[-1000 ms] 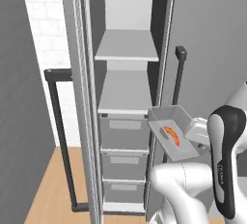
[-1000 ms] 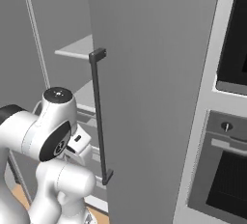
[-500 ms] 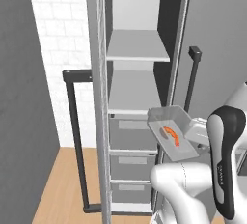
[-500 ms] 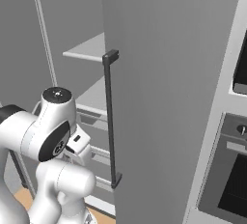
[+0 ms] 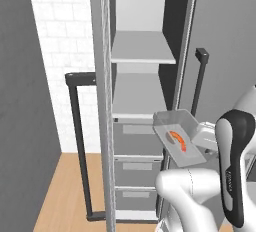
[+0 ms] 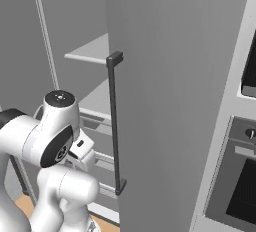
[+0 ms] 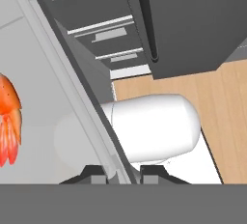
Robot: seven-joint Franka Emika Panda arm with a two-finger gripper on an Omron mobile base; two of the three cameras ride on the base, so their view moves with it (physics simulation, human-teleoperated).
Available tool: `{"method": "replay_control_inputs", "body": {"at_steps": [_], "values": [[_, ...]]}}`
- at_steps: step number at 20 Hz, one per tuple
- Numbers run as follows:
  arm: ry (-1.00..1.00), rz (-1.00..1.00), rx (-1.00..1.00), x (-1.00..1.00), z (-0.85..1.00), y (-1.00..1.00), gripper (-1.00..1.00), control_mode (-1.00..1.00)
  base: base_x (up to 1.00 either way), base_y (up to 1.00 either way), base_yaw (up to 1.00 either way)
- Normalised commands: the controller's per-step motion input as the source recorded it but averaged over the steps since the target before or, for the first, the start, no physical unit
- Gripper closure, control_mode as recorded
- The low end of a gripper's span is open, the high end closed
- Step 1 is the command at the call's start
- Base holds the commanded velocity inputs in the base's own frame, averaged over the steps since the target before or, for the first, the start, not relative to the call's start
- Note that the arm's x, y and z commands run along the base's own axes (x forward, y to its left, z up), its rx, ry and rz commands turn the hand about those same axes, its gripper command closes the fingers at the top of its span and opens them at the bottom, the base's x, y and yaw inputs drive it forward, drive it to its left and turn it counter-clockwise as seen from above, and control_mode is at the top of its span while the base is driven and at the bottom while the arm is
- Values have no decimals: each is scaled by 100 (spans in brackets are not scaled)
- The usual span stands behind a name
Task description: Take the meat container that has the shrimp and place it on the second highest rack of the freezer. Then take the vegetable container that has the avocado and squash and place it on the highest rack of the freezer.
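At the far left of the left base view stands a dark grey wall, then a white brick wall (image 5: 55,51) behind the open freezer (image 5: 142,101). Its door (image 5: 102,106) shows edge-on, with a dark bar handle (image 5: 80,146) on its left side. Inside, the highest rack (image 5: 142,48) is a flat light-grey shelf, the second rack (image 5: 137,98) sits below it, and three grey drawers (image 5: 135,168) stack underneath down to the wooden floor (image 5: 70,196). To the right of the drawers, in front of the cabinet and lower than the second rack, the meat container (image 5: 179,138) is held up in the air, tilted, with the shrimp (image 5: 177,140) lying curled inside it. The gripper (image 7: 123,170) is closed on the tray's rim: in the hand view the two dark fingertips (image 7: 94,172) pinch the thin grey wall (image 7: 82,97) between them, and the shrimp shows orange at the left edge. Right of the tray a second door (image 5: 225,41) carries another dark handle (image 5: 199,81). In the right base view that grey door (image 6: 175,91) and its handle (image 6: 116,121) stand in the middle, and an oven (image 6: 235,176) sits at the far right. No writing or labels can be read anywhere.
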Motion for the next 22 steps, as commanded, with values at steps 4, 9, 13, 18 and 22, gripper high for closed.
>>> {"method": "replay_control_inputs", "body": {"at_steps": [4,9,13,18,22], "values": [[0,0,0,0,0,0,100,100,0,32,-11],[0,0,0,0,0,0,100,100,0,6,-1],[0,0,0,0,0,0,100,100,0,0,0],[3,0,-5,0,5,9,100,-100,0,0,0],[10,-8,-21,0,15,52,100,-100,0,0,0]]}}
